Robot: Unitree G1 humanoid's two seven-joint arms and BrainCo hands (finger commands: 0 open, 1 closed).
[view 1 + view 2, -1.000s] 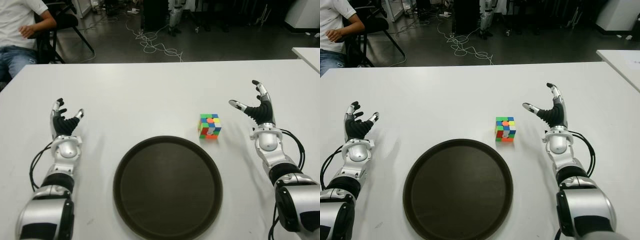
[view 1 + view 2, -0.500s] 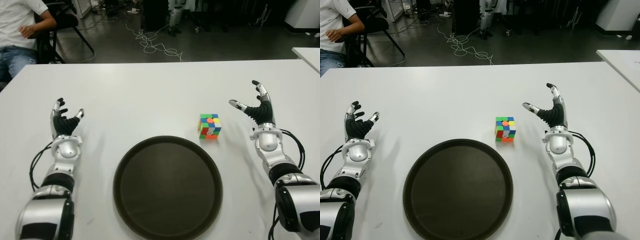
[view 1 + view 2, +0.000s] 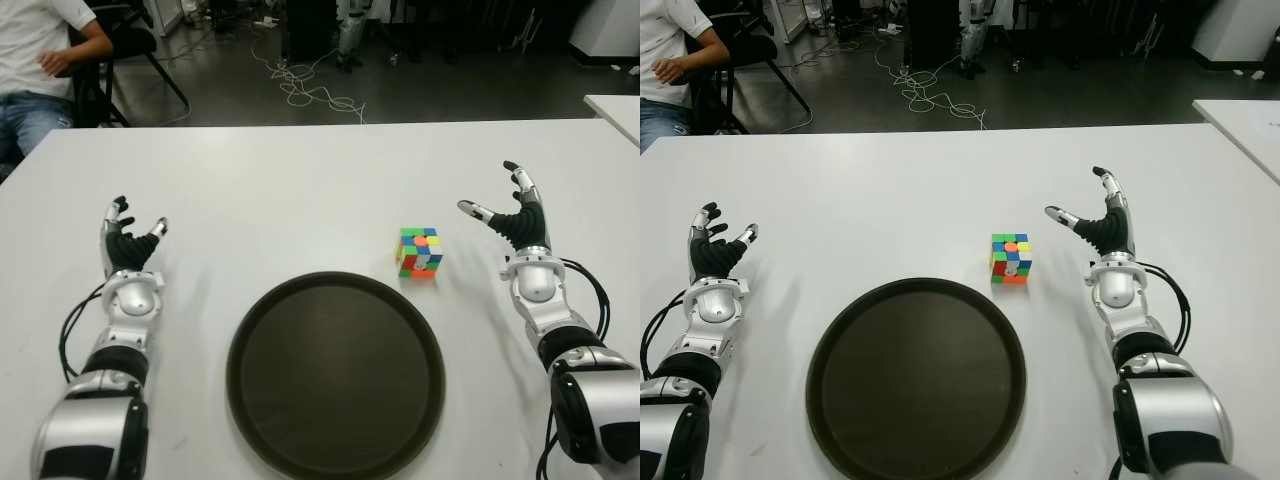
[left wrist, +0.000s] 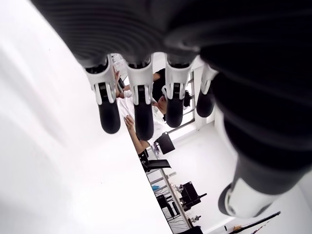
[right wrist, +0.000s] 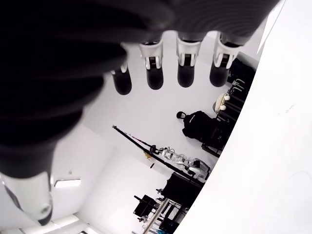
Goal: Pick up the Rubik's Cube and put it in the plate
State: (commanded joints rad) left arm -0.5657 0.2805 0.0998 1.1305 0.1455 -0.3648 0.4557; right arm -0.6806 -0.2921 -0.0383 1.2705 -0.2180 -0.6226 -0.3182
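Where the broad white worktop spreads before the robot, a round dark brown plate lies near its front edge with nothing in it. Just beyond the plate's right rim, apart from it, sits the small multicoloured Rubik's Cube on the worktop. To the cube's right the right hand has its fingers spread, holding nothing. Left of the plate, the left hand is likewise open and empty.
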